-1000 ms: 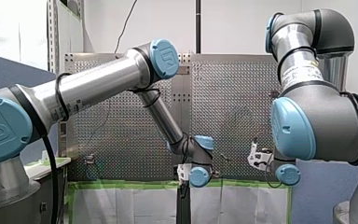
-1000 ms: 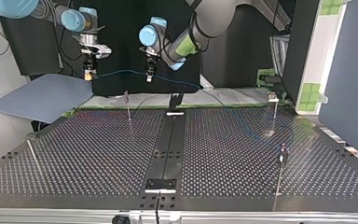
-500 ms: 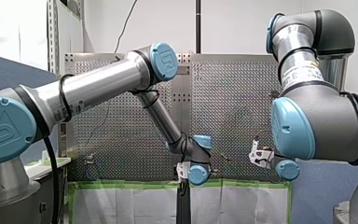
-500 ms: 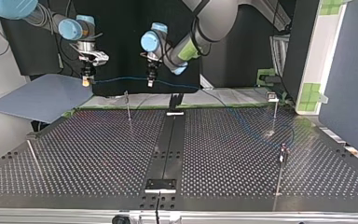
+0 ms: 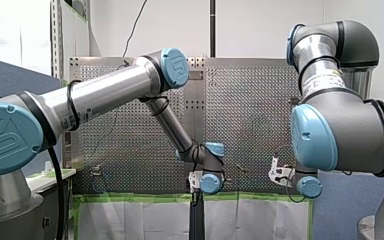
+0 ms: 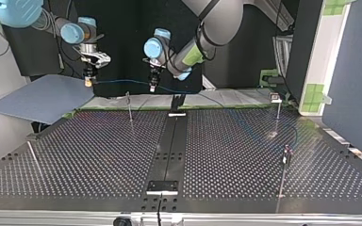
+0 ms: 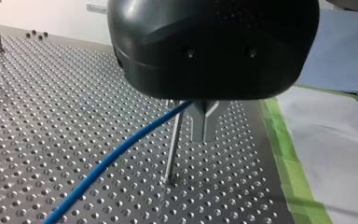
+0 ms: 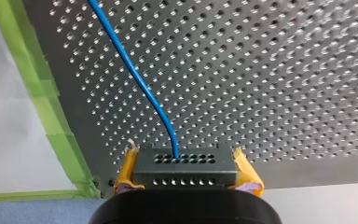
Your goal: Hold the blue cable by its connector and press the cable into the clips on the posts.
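The blue cable (image 6: 122,81) hangs taut between my two grippers above the table's far edge. My right gripper (image 6: 88,83) is shut on its grey connector (image 8: 185,170), with a yellow pad (image 8: 127,170) on each side; the cable (image 8: 135,79) leaves the connector's face. My left gripper (image 6: 153,87) is shut on the cable (image 7: 121,154) further along, its metal fingers (image 7: 204,121) pinched together. A thin post (image 7: 172,149) stands just below and beside those fingers. In the top view this post (image 6: 129,106) is between the two grippers, under the cable.
Past my left gripper the cable (image 6: 259,132) sags to the perforated table (image 6: 99,155). Two more posts (image 6: 278,110) (image 6: 285,162) stand at the top view's right. A blue-grey sheet (image 6: 42,96) lies at the far left, and green tape (image 8: 51,121) edges the table.
In the top view both grippers have come lower with the cable. My left gripper has also shifted slightly right. Both grips are unchanged.
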Tool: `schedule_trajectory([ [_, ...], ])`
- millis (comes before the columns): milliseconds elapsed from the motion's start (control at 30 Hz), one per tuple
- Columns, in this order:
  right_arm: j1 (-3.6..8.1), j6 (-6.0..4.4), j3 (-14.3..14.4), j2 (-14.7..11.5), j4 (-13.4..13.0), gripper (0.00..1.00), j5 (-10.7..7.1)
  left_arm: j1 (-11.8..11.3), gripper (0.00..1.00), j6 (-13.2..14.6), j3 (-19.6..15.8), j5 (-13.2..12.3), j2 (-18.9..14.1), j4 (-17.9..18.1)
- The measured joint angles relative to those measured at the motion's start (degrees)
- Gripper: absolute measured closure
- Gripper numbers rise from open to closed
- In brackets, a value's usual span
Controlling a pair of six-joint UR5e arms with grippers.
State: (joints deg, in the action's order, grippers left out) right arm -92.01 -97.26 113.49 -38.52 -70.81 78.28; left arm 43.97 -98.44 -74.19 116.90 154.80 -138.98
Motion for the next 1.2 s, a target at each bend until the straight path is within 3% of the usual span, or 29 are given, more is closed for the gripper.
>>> schedule_trajectory([
  [333,0.51,-0.51,-3.94,0.51,3.68,1.00,0.03,-0.29,1.00,0.46,1.82,-1.07,0.01,-0.98],
  [833,0.59,-1.13,-7.21,0.58,4.60,1.00,0.04,-0.82,1.00,1.37,4.86,-1.61,0.18,-3.07],
  [1200,0.59,-1.01,-7.67,0.66,4.55,1.00,-0.01,-0.97,1.00,0.34,9.35,-2.13,4.24,-6.77],
])
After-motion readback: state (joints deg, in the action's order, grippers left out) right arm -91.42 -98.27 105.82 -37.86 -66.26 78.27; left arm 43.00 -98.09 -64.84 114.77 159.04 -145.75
